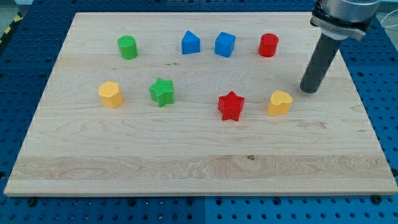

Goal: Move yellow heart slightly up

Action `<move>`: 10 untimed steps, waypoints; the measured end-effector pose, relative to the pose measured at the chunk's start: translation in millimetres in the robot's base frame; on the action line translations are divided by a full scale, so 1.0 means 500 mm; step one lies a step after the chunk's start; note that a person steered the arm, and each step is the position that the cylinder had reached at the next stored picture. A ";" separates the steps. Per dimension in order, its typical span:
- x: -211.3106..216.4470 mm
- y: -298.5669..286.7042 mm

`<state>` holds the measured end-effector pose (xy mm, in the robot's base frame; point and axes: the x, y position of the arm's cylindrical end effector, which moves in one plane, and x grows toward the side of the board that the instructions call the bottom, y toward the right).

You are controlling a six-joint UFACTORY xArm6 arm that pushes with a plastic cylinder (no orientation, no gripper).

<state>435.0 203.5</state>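
Hovering my tip (309,91) up-right of the yellow plastic heart block (280,102), apart | no jaws, nothing gripped | push not begun, tip must get below it

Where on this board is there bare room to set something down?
Free: the wide strip below the yellow heart, red star and green star. Crowded: the top row, and around my tip, up-right of the heart.
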 end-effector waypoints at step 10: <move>0.113 -0.170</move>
<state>491.2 118.4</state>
